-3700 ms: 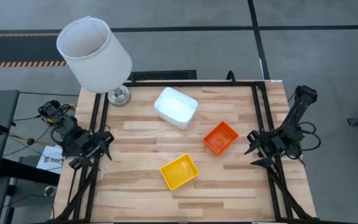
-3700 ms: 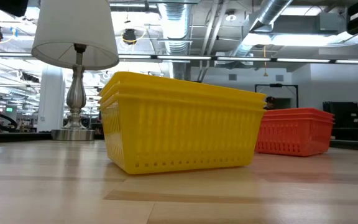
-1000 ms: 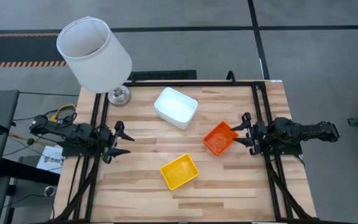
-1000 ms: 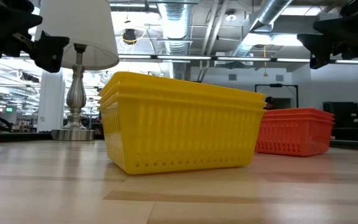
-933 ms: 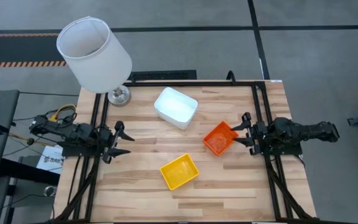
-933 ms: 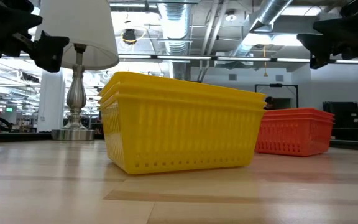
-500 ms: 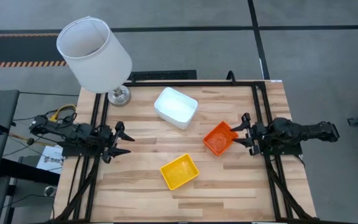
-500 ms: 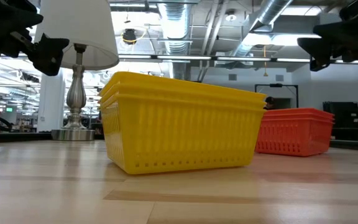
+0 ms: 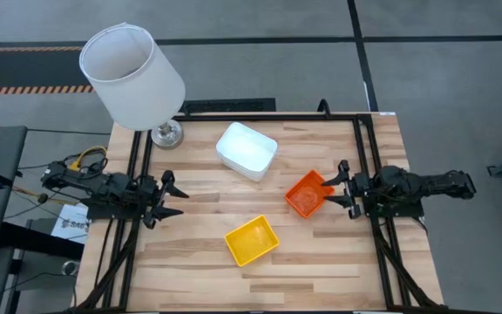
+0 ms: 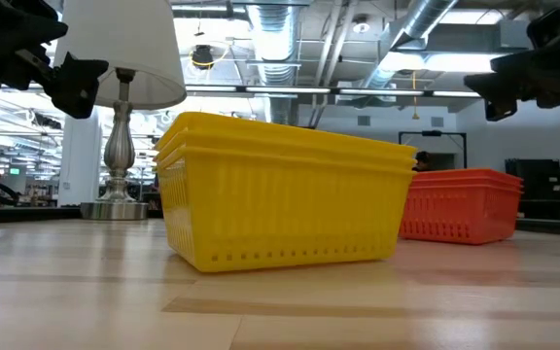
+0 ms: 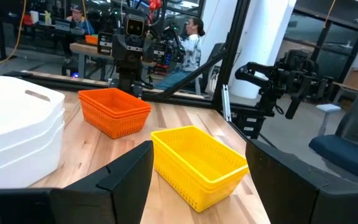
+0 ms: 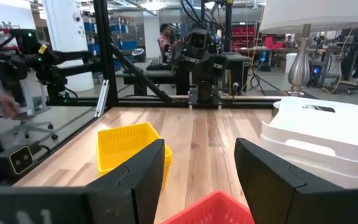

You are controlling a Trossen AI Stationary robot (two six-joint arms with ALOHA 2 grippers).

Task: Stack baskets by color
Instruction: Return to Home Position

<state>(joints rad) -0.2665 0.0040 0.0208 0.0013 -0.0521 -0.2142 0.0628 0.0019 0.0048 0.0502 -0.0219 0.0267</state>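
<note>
Three stacks of baskets stand apart on the surface (image 9: 321, 262). The white stack (image 9: 247, 150) is near the lamp (image 9: 132, 77), the orange stack (image 9: 308, 194) is toward the right edge, and the yellow stack (image 9: 252, 241) is in the middle, on the side away from the lamp. The left end effector (image 9: 174, 194) hangs at the left edge, fingers spread wide, holding nothing. The right end effector (image 9: 334, 185) is just beside the orange stack — also wide open and empty.
</note>
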